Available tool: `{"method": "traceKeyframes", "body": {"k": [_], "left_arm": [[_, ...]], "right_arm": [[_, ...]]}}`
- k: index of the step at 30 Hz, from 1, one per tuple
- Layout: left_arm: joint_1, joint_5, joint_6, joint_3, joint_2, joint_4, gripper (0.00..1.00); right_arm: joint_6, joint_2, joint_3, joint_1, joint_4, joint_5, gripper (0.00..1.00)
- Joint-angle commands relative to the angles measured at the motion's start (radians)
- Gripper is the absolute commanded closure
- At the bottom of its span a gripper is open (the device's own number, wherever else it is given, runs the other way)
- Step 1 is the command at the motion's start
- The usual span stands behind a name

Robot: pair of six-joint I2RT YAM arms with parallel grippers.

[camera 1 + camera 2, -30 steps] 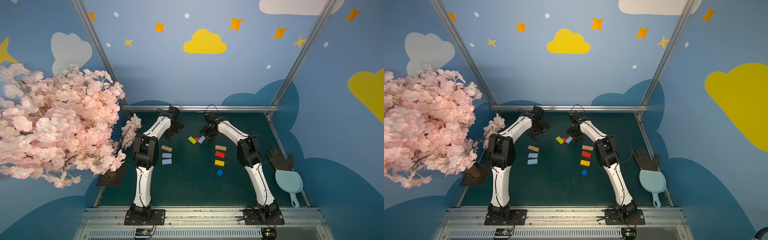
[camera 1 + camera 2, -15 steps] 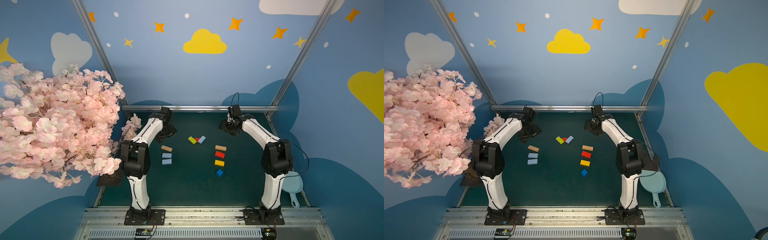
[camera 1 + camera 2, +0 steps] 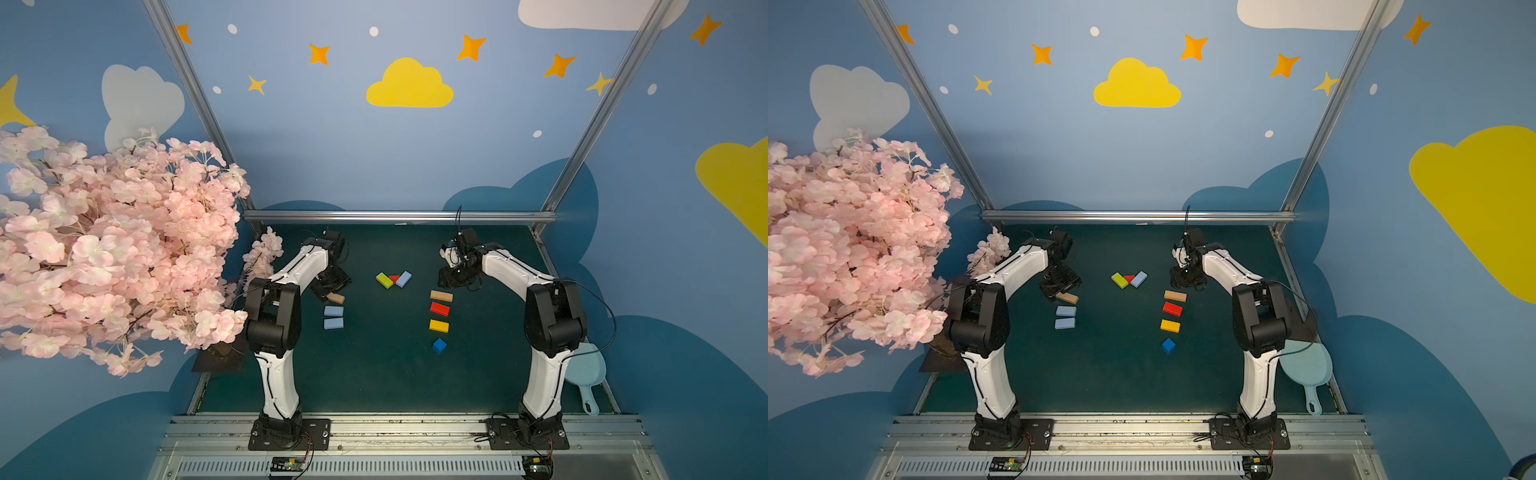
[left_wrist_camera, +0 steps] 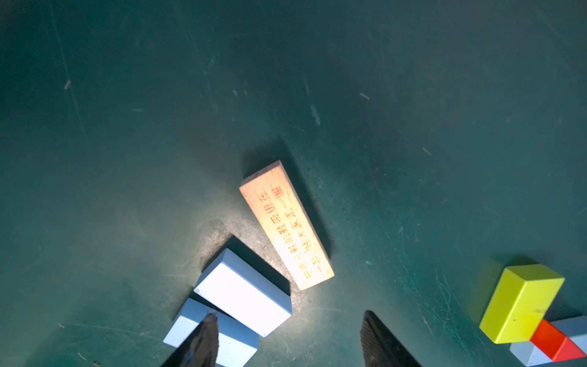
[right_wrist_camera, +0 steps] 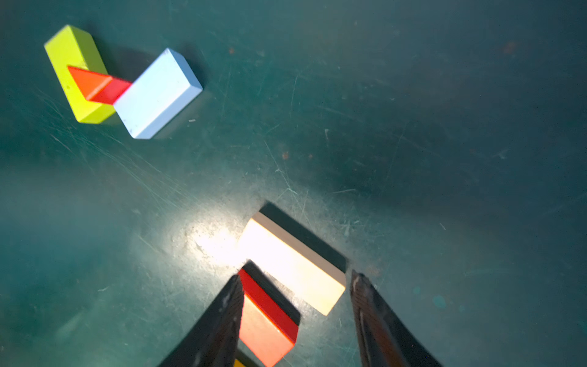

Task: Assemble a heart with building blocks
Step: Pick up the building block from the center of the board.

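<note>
Tan bar is seen at six o'clock of the right gripper — parted, empty — long axis three-to-nine.

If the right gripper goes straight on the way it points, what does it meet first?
Probably the tan bar, lying just ahead of the right gripper between its open fingers. The red bar beside one finger might be touched as well; depth is unclear.

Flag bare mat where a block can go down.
Widest: the centre, between the light blue bars and the red bar, in front of the green bar. Also the front strip from the blue cube to the rail. Crowded: both columns, left pincer and right pincer hovering there.
</note>
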Motion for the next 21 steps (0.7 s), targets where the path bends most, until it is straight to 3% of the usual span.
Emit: {"method": "traceKeyframes", "body": {"k": [1, 11, 21], "left_arm": [[-0.01, -0.008, -0.031, 0.014, 0.026, 0.0, 0.3], [-0.036, -0.008, -0.064, 0.033, 0.102, 0.004, 0.34], [-0.04, -0.025, -0.062, 0.029, 0.127, 0.001, 0.38]], "right_arm": [[-0.057, -0.012, -0.004, 0.004, -0.005, 0.0, 0.43], [-0.264, 0.058, 0.06, 0.024, -0.106, 0.065, 0.38], [-0.335, 0.084, 0.016, 0.081, -0.084, 0.153, 0.38]]}}
